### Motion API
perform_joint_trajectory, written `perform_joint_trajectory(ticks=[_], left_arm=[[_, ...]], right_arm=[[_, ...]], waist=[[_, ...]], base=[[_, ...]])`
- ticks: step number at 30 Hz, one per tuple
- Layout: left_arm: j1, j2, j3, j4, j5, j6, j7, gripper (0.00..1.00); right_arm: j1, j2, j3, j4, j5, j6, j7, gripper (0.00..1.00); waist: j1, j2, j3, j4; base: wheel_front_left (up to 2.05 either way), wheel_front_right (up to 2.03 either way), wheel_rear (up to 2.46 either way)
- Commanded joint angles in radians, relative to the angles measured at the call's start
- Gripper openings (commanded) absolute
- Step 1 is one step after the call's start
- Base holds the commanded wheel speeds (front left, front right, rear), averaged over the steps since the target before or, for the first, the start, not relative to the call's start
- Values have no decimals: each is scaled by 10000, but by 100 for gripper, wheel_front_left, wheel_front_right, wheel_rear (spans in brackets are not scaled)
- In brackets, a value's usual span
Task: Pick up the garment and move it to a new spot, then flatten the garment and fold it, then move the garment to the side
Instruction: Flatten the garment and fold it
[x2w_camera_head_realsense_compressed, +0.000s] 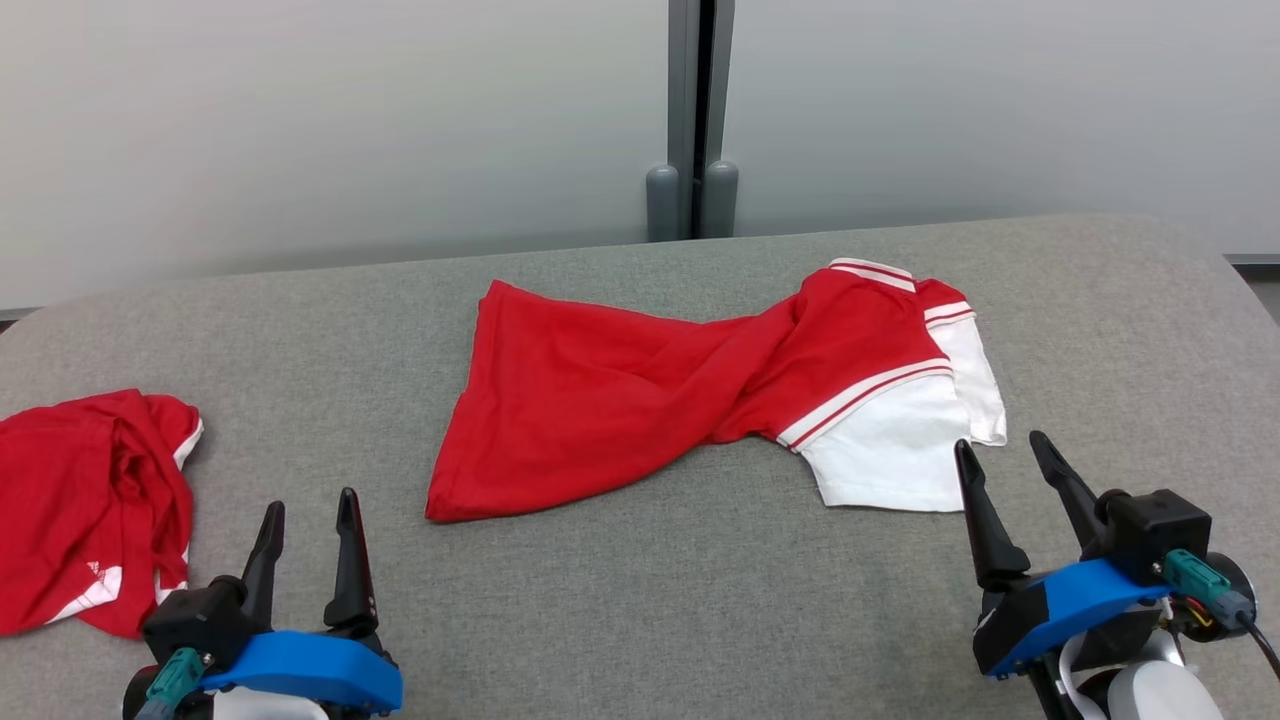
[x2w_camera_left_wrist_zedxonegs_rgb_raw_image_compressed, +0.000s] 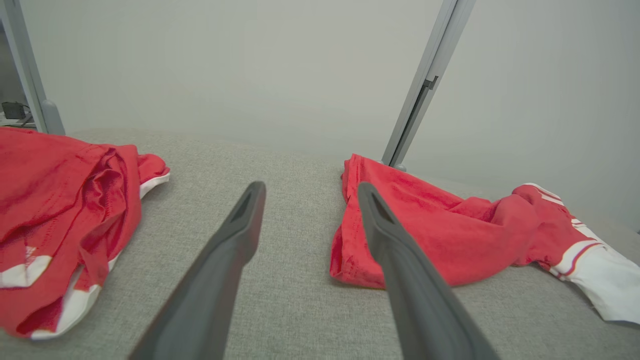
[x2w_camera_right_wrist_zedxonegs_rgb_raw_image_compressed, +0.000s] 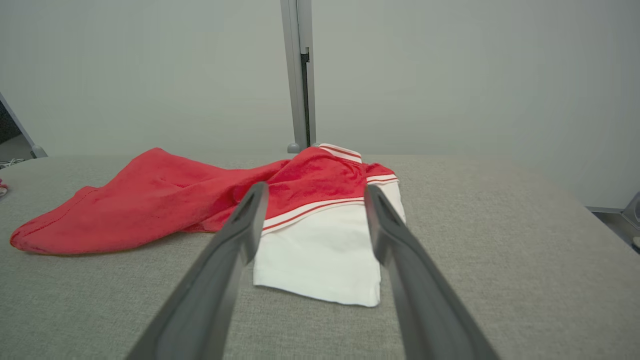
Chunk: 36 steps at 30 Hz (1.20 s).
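1. While both grippers hang just above the grey padded table (x2w_camera_head_realsense_compressed: 700, 620), I read the left gripper (x2w_camera_head_realsense_compressed: 310, 500) and the right gripper (x2w_camera_head_realsense_compressed: 1000, 440) as released, with fingers spread wide and nothing between them.
2. Close on the left of the left gripper, a second red garment (x2w_camera_head_realsense_compressed: 90, 500) lies crumpled. I judge it no part of this step.
3. Just ahead of the right gripper's tips lies the white sleeve (x2w_camera_head_realsense_compressed: 890, 460) of the garment (x2w_camera_head_realsense_compressed: 620, 400). Its hem corner (x2w_camera_head_realsense_compressed: 440, 510) sits ahead and to the right of the left gripper, apart from it.
4. Between those 2 ends the garment is wrung into a twist at its middle, so I judge flattening is the step in hand. Folding is not yet begun.
5. My next move calls for 1 grip at the sleeve end and 1 at the hem, then an outward pull and a turn to undo the twist.
6. Farthest ahead, beyond the garment, a grey post (x2w_camera_head_realsense_compressed: 692, 120) stands against the wall, well clear of my reach.
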Motion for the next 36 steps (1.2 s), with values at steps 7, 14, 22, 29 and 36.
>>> perform_joint_trajectory(ticks=[7,14,22,29,36], left_arm=[[71,48,35,-97,20,87,-46,100],[35,86,-35,-125,65,174,0,100],[-553,117,-577,322,317,103,696,100],[-1741,-47,-794,1700,319,58,1176,100],[-2542,-48,-783,2954,401,206,1097,100]], right_arm=[[183,41,6,-285,-98,5,198,100],[191,41,105,-416,4,5,302,100],[-374,34,-36,-177,-247,5,919,100],[-1302,35,-158,940,-509,5,1370,100],[-2274,26,-173,2332,-749,5,1554,100]], waist=[[2,0,69,20],[2,0,183,23],[2,0,706,-123],[2,0,1543,-424],[2,0,2219,-671]], base=[[0,0,0],[0,0,0],[0,0,0],[0,0,0],[0,0,0]])
